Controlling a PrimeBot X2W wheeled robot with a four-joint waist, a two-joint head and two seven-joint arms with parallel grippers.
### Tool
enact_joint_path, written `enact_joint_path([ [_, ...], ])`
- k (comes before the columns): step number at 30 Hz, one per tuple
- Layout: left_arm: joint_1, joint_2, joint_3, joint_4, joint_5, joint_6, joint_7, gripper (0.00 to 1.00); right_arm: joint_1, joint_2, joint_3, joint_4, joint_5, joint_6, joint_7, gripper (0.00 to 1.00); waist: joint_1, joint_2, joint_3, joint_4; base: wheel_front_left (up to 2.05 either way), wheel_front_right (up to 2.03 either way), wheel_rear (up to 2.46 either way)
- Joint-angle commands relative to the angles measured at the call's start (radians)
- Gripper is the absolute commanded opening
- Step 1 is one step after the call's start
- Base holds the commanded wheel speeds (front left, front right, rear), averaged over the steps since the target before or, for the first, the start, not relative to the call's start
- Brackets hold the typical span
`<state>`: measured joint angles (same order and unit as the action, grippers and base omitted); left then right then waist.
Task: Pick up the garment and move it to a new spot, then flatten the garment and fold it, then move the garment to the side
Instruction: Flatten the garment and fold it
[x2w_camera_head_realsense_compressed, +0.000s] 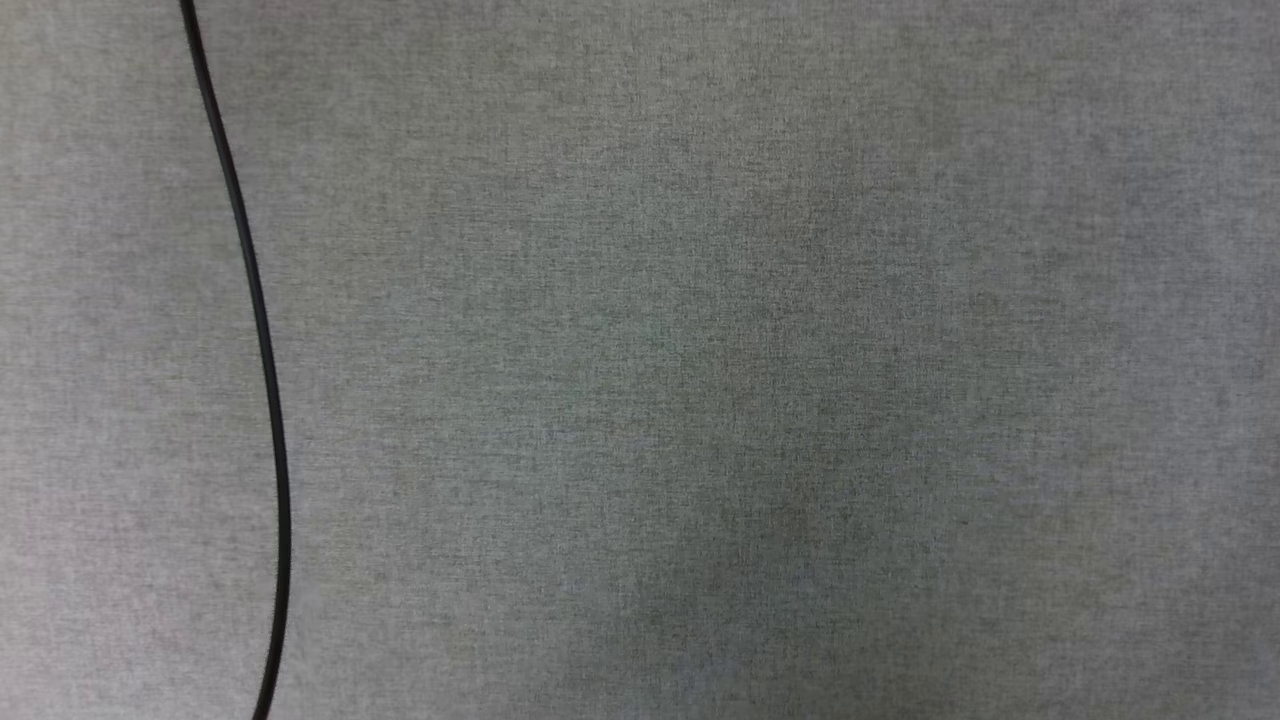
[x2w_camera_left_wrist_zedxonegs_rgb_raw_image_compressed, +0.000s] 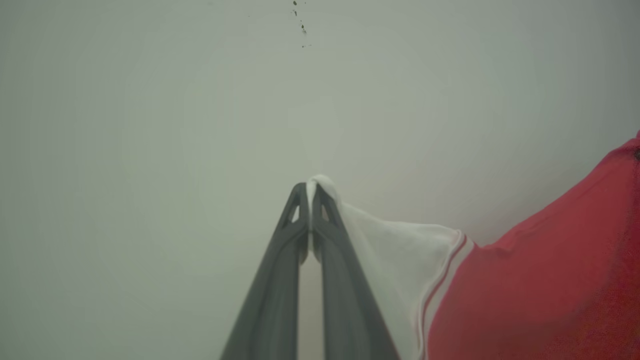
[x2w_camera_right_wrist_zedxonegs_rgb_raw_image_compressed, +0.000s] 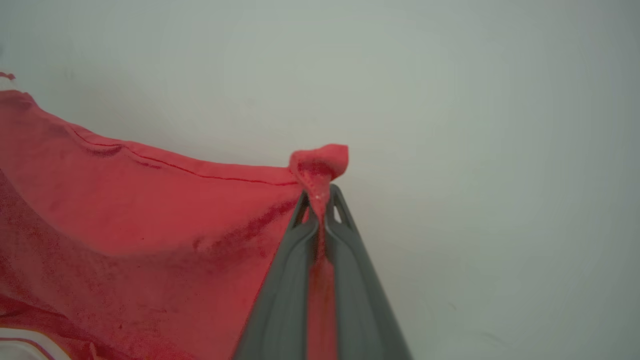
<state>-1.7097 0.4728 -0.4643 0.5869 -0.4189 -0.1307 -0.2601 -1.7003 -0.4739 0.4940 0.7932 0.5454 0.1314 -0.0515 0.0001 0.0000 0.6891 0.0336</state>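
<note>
In the left wrist view my left gripper (x2w_camera_left_wrist_zedxonegs_rgb_raw_image_compressed: 309, 189) is shut on the tip of a white sleeve of the garment (x2w_camera_left_wrist_zedxonegs_rgb_raw_image_compressed: 540, 280). The sleeve has red-and-white striped trim, and the red body spreads to the right of the fingers. In the right wrist view my right gripper (x2w_camera_right_wrist_zedxonegs_rgb_raw_image_compressed: 321, 196) is shut on a bunched red corner of the garment (x2w_camera_right_wrist_zedxonegs_rgb_raw_image_compressed: 130, 215), whose hemmed edge runs off to the left. Behind both grippers lies a plain pale surface.
The head view looks down on grey woven cloth (x2w_camera_head_realsense_compressed: 700, 380), with a thin black cable (x2w_camera_head_realsense_compressed: 262, 350) curving from top to bottom along its left side. A few small dark specks (x2w_camera_left_wrist_zedxonegs_rgb_raw_image_compressed: 301, 24) mark the pale surface at the top of the left wrist view.
</note>
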Motion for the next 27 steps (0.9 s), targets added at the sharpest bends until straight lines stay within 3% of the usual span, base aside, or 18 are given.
enact_joint_path([
  [1, 0.032, 0.005, 0.015, -0.017, -0.006, 0.002, -0.007, 0.00, 0.026, -0.008, 0.007, 0.002, 0.016, -0.002, -0.011, 0.00, -0.0001, 0.0000, -0.006, 0.003, 0.00, 0.00, 0.00],
  [6, 0.243, 0.013, 0.066, -0.138, -0.002, 0.012, -0.006, 0.00, 0.150, -0.031, 0.076, -0.027, 0.098, -0.002, -0.051, 0.00, -0.0001, 0.0000, -0.048, 0.005, 0.00, 0.00, 0.00],
  [16, 0.742, 0.034, 0.124, -0.407, -0.010, 0.083, -0.005, 0.00, 0.480, -0.123, 0.216, -0.156, 0.240, -0.002, -0.084, 0.00, -0.0001, 0.0000, -0.201, 0.007, 0.00, 0.00, 0.00],
  [24, 1.135, 0.060, 0.133, -0.522, -0.072, 0.138, -0.004, 0.00, 0.746, -0.156, 0.273, -0.234, 0.338, -0.002, -0.092, 0.00, -0.0001, 0.0000, -0.340, -0.004, 0.00, 0.00, 0.00],
  [27, 1.261, 0.045, 0.134, -0.553, -0.108, 0.154, -0.004, 0.00, 0.848, -0.175, 0.282, -0.252, 0.367, -0.002, -0.095, 0.00, -0.0001, 0.0000, -0.392, 0.001, 0.00, 0.00, 0.00],
])
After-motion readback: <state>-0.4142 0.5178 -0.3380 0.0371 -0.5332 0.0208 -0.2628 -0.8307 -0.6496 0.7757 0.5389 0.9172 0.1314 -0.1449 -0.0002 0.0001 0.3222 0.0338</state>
